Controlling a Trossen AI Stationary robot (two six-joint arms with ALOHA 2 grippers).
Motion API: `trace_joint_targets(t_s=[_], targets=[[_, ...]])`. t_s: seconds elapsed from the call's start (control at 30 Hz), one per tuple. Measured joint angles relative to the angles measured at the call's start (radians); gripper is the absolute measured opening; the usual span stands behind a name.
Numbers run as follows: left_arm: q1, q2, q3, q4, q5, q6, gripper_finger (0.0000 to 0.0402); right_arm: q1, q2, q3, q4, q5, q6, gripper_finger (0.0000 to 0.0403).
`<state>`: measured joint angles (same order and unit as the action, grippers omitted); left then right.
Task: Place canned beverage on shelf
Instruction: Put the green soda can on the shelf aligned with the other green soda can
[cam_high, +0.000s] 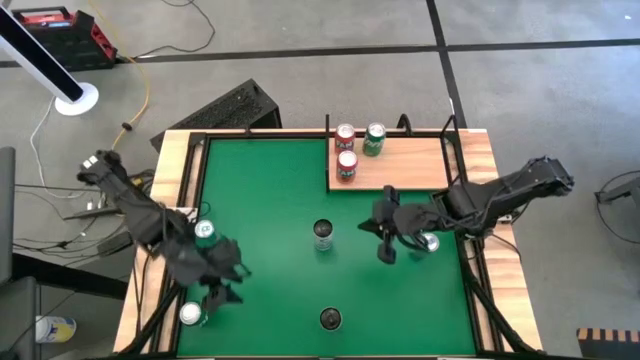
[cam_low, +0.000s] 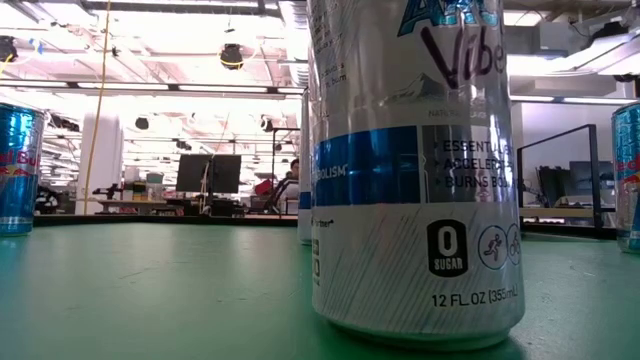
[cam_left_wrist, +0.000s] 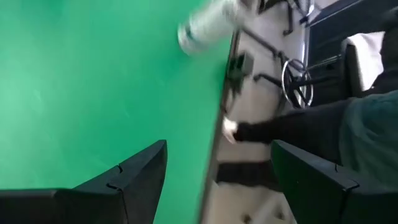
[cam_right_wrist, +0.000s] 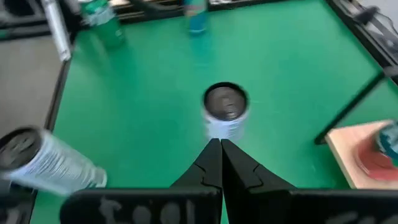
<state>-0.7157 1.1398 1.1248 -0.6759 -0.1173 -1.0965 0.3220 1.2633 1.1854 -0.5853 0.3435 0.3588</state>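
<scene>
**Closed right hand faces centre can**

The right hand (cam_high: 388, 238) hovers empty, fingers pressed together, just beside the centre can (cam_high: 323, 234); unless it spreads first it may topple that can. The shelf (cam_high: 400, 160) already carries three cans. The left hand (cam_high: 225, 280), spread and empty, moves over the worktop (cam_high: 270, 220).

I see matt green felt covering the tabletop (cam_high: 270, 230). The shelf (cam_high: 400, 160) looks like pale, smooth wood. The nearest can (cam_low: 415, 170) is glossy printed metal, its wall slightly dented. My right end effector (cam_right_wrist: 221, 155) is matt black plastic.
</scene>
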Motion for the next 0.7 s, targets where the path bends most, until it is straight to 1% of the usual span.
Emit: trace_joint_targets(t_s=[0.1, 0.23, 0.33, 0.4, 0.5, 0.7], targets=[[-0.076, 0.067, 0.065, -0.045, 0.000, -0.145, 0.0270, 0.021, 0.000, 0.000, 0.004, 0.000, -0.028, 0.0022], [-0.148, 0.150, 0.174, -0.221, 0.001, -0.243, 0.0270, 0.029, 0.000, -0.001, 0.010, 0.000, -0.018, 0.0022], [-0.189, 0.196, 0.251, -0.399, -0.003, -0.267, 0.0270, 0.045, 0.000, -0.001, 0.014, 0.000, 0.006, 0.0022], [-0.221, 0.219, 0.276, -0.477, -0.017, -0.276, 0.0270, 0.056, 0.000, -0.001, 0.018, 0.000, 0.035, 0.0022], [-0.270, 0.236, 0.281, -0.517, -0.023, -0.252, 0.0270, 0.073, 0.000, -0.001, 0.017, 0.005, 0.088, 0.0022], [-0.393, 0.277, 0.279, -0.594, -0.022, -0.225, 0.0270, 0.097, 0.000, -0.001, 0.031, 0.080, 0.221, 0.0023]])
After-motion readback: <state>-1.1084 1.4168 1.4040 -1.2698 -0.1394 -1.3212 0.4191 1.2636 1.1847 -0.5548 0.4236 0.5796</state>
